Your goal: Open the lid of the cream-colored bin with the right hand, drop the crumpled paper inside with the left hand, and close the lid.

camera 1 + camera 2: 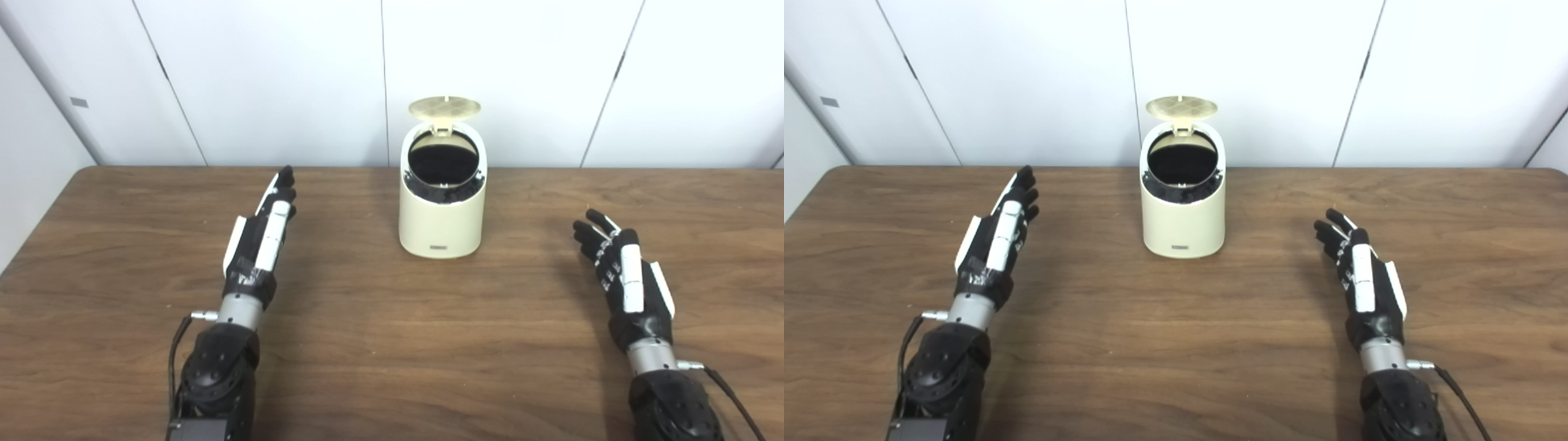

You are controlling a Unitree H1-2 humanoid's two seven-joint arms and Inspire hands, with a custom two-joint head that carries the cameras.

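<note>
At frame centre the cream-colored plastic bin (442, 208) stands with its round lid (444, 108) up. No paper shows. The left hand (263, 236) and right hand (621, 269) rest empty, fingers spread; closing remains.

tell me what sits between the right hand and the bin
Nothing: only bare wooden table lies between the right hand and the cream bin, which stands with its lid up. Both eye views show it.

We see a plain test room or lab, not a home. A bare wood-grain tabletop (392, 343) runs to its far edge against blank white wall panels (275, 73) split by thin dark seams. Two black robot arms with exposed cables (174, 349) come in over the tabletop's near edge, and no furnishings or decoration appear.
</note>
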